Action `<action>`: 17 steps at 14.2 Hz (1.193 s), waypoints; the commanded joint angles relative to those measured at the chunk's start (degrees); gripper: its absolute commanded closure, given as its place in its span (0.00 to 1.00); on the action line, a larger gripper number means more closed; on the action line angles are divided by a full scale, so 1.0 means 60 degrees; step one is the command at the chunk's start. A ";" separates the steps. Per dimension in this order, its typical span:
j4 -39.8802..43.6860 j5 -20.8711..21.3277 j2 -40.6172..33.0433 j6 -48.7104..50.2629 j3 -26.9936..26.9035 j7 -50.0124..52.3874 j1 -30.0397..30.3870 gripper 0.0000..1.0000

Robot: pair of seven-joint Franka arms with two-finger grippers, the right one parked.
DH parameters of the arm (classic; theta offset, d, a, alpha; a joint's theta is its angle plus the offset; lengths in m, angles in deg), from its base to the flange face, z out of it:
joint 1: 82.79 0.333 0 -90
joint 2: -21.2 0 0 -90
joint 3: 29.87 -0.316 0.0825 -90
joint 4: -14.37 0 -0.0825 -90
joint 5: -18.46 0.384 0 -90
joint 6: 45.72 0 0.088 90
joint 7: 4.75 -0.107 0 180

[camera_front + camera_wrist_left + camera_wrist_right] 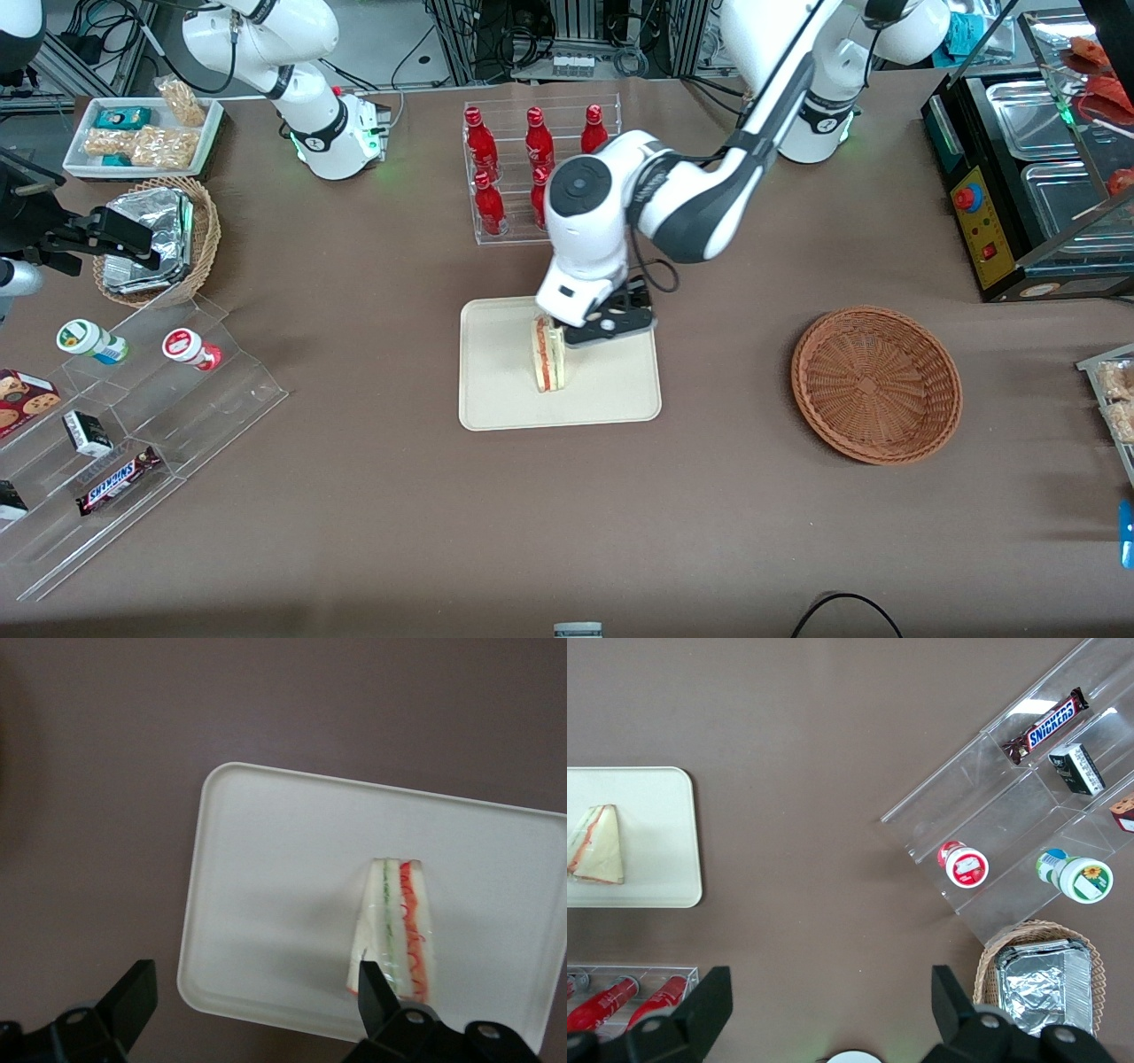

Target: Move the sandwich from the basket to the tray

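The sandwich [547, 354] [399, 926] [598, 846], a pale wedge with red and green layers, stands on its edge on the cream tray [611, 394] [275, 877] [664, 833]. My left gripper [609, 324] [257, 1001] hovers well above the tray, open wide, with nothing between its fingers. One dark fingertip [376, 992] is high above the sandwich's wide end; the other fingertip [133, 997] hangs over the brown table off the tray's corner. The reddish-brown wicker basket [875, 383] lies empty toward the working arm's end of the table.
A clear rack of red bottles [532, 168] stands just farther from the front camera than the tray. Toward the parked arm's end are a tan basket of foil packets [159, 239], an acrylic stepped shelf of snacks [133, 425] and a white snack tray [142, 133]. A food warmer [1036, 177] is near the basket's end.
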 commanded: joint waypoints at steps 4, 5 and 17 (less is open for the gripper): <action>-0.2157 -0.1660 -0.1782 0.0281 -0.2244 -0.3405 -0.0099 0.00; -0.2246 -0.1750 -0.1988 0.0761 -0.2683 -0.4227 -0.0099 0.00; -0.1149 -0.1106 -0.4407 0.4603 -0.5473 -0.9216 0.0496 0.00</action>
